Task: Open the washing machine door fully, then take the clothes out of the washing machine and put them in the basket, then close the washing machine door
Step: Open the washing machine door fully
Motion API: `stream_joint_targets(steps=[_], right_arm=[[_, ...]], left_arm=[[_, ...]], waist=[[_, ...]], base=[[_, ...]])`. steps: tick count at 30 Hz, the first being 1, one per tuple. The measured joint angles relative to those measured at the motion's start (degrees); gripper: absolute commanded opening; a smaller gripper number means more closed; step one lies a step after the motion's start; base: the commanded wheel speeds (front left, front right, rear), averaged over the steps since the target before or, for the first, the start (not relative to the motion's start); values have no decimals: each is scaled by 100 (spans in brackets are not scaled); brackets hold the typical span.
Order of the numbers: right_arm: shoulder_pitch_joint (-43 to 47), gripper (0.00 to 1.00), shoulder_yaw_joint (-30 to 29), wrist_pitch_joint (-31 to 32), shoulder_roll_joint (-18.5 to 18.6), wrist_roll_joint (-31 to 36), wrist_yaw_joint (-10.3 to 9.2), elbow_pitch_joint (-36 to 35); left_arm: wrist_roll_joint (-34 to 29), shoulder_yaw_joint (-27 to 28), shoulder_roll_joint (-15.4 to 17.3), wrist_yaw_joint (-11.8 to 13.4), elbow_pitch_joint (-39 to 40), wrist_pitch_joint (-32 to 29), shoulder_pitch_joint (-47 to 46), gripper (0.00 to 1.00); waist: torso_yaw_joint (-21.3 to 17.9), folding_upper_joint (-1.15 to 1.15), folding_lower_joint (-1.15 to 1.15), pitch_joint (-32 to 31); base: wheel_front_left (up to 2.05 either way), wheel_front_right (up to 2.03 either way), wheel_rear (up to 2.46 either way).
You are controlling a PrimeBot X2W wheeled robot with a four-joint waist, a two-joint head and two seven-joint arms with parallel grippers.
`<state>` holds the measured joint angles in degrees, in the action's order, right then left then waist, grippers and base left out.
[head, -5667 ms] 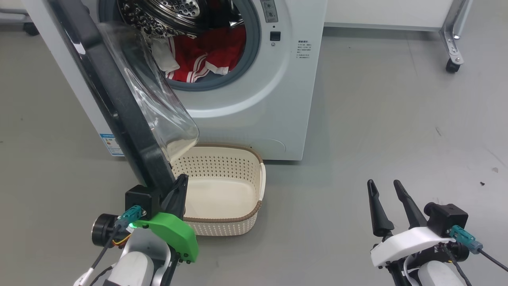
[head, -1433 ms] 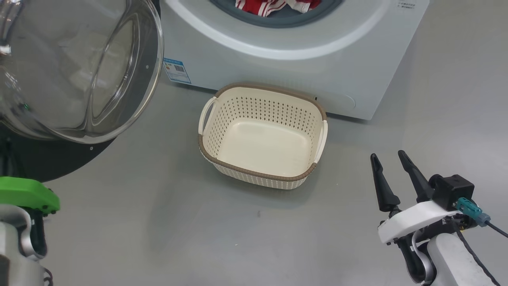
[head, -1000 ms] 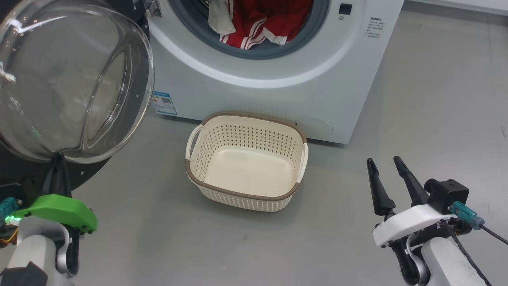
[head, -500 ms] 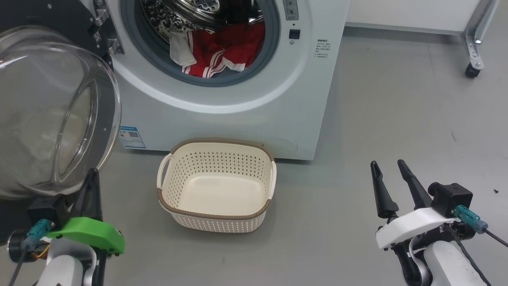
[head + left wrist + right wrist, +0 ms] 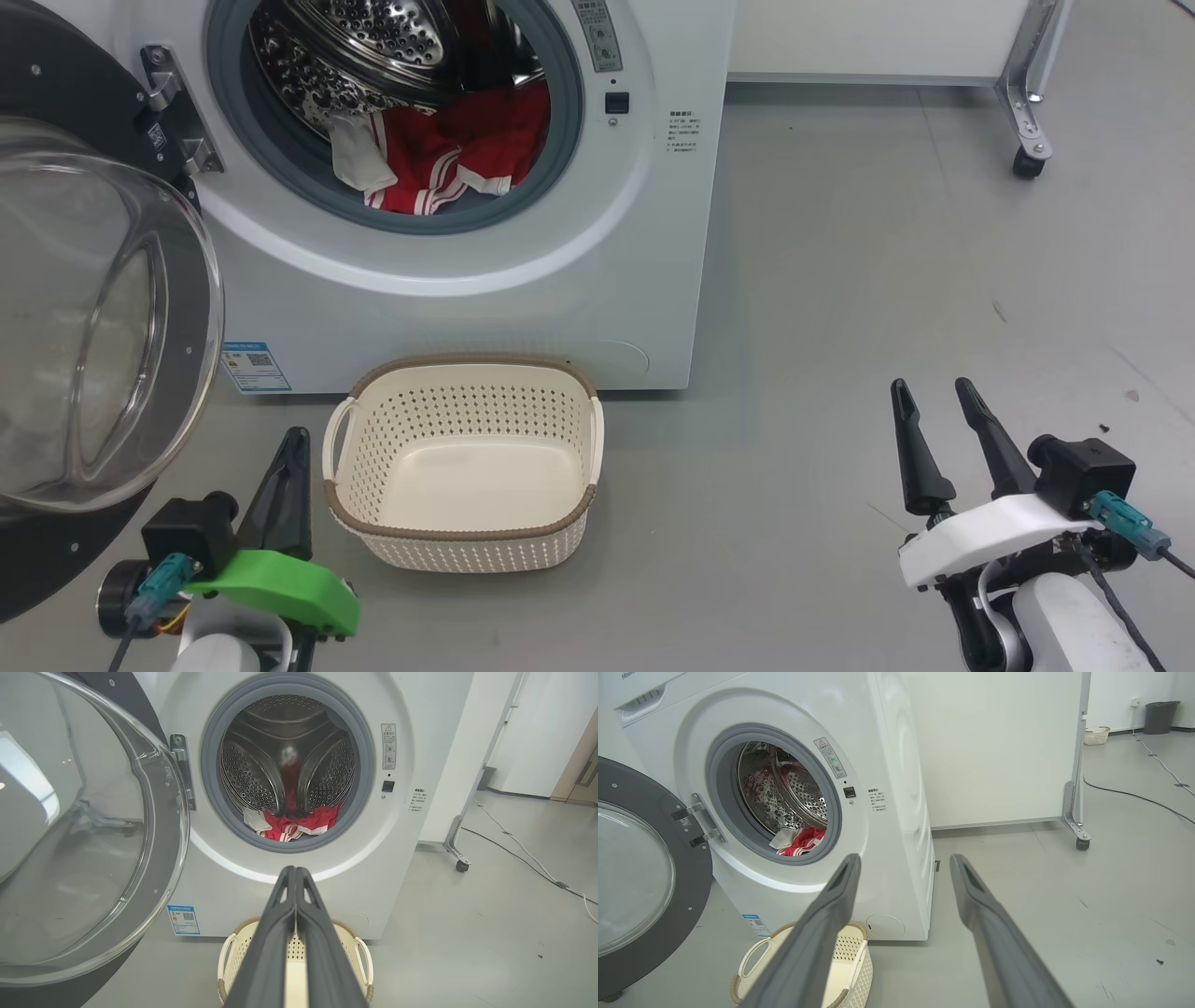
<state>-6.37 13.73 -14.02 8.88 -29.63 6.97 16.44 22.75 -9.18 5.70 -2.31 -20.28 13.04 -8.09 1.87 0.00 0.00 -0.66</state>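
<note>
The white washing machine stands with its washing machine door swung wide to the left, glass bowl facing out. Red clothes with white stripes lie at the bottom of the steel drum, seen also as clothes in the left wrist view. The cream basket sits bare on the floor before the machine. My left gripper is shut on nothing, low beside the basket's left handle. My right gripper stands open and holds nothing, far right of the basket over bare floor.
A white panel on a wheeled metal foot stands behind and right of the machine. A cable runs over the grey floor at the far right, with a dark bin beyond. Open floor spreads to the right of the basket.
The head camera has swung, shifting the whole picture. My shut left gripper has come from under the door's rim over to the basket's left side. The right gripper has kept its place.
</note>
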Motion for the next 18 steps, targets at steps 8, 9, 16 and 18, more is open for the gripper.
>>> stream_joint_targets(steps=[8, 9, 16, 18], right_arm=[[83, 100, -55, 0, 2, 53, 0, -96], [102, 100, -59, 0, 3, 54, 0, -99], [107, 100, -64, 0, -8, 105, 0, -129], [108, 100, -69, 0, -10, 108, 0, -135]], left_arm=[[9, -18, -100, -2, 231, 23, 164, 100], [11, -31, -100, -18, 241, 23, 176, 100], [43, -74, -105, -59, 363, 49, 291, 100], [43, -75, -105, -59, 403, 67, 320, 100]], waist=[[-48, 0, 0, 18], [-53, 0, 0, 20], [-88, 0, 0, 37], [-98, 0, 0, 41]], base=[[0, 0, 0], [0, 0, 0], [0, 0, 0], [0, 0, 0]])
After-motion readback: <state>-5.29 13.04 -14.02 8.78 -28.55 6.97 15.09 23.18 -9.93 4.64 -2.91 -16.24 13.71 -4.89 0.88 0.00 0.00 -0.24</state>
